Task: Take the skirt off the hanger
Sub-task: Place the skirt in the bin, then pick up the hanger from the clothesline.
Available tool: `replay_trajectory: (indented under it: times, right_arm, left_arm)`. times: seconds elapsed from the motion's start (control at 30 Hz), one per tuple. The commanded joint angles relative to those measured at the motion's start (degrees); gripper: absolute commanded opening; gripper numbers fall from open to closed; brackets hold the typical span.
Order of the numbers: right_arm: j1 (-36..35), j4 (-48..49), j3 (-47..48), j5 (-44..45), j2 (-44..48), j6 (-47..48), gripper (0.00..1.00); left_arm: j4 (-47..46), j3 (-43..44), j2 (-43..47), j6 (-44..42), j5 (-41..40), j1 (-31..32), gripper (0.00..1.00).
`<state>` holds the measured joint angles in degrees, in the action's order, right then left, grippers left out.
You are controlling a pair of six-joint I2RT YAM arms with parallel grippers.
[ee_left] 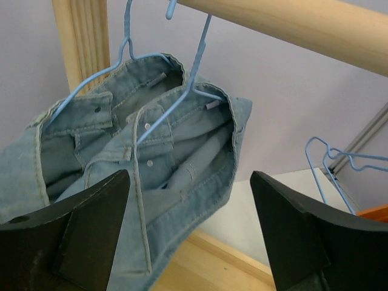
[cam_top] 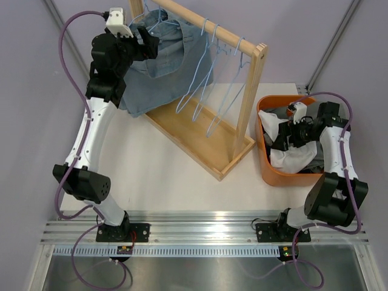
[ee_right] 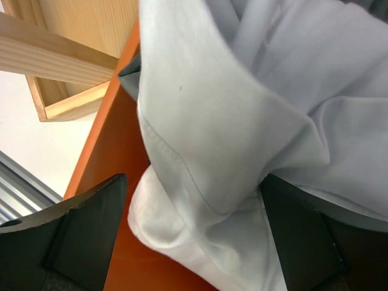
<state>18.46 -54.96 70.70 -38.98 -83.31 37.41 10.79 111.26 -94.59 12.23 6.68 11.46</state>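
White arms [cam_top: 91,130] carry black joints [cam_top: 85,182] and purple cables [cam_top: 60,45].

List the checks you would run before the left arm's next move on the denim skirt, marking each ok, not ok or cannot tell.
1. Left gripper open: ok.
2. Skirt waistband between its fingers: ok.
3. Skirt gripped: not ok, nothing clamped yet.
4. Hanger hooked on the rail: ok.
5. Right gripper open: ok.
6. White cloth clear of the right gripper: cannot tell; it sits between the open fingers, in the orange bin.
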Motion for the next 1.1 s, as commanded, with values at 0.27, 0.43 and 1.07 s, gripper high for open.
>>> replay_trajectory:
  times: [0.27,0.43,1.07]
  right_arm:
    - [0.96,-2.87,-2.67,-4.35,6.67,4.16,0.99]
    - [1.4,-2.87,-3.63,-5.66,6.49,4.16,0.99]
    - [2.2,-1.91,-4.78,-8.65,6.75,1.7,1.0]
  left_arm:
    - [-17.02,9.49,-11.14,-12.31,0.62,0.4,0.73]
    - [-15.62,12.22,-14.04,-19.95,0.61,0.4,0.67]
    - [-9.2,9.41,-15.28,-31.04,1.41,0.4,0.36]
